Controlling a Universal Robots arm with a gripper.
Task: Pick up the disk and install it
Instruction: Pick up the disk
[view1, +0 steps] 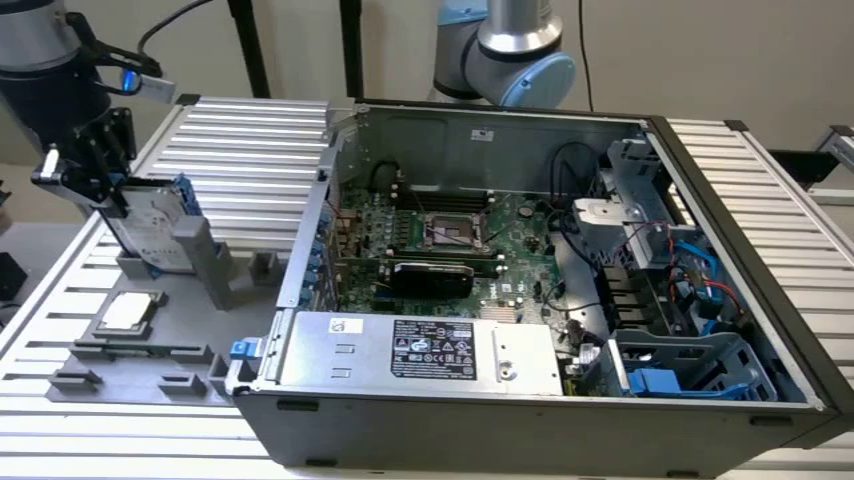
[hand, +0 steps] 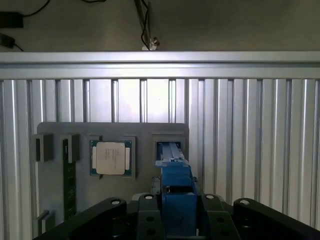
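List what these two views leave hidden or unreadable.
1. Silver-grey disk in blue plastic carrier: label print, exterior view, too small and partly covered by the black gripper.
2. Disk's lower edge: exterior view, behind the grey plastic holder.
3. Black label on silver power-supply box: print too small, exterior view.

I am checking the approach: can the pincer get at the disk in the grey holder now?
Probably yes: the pincer is right at the upright disk, its blue carrier edge in line with it, nothing between them.
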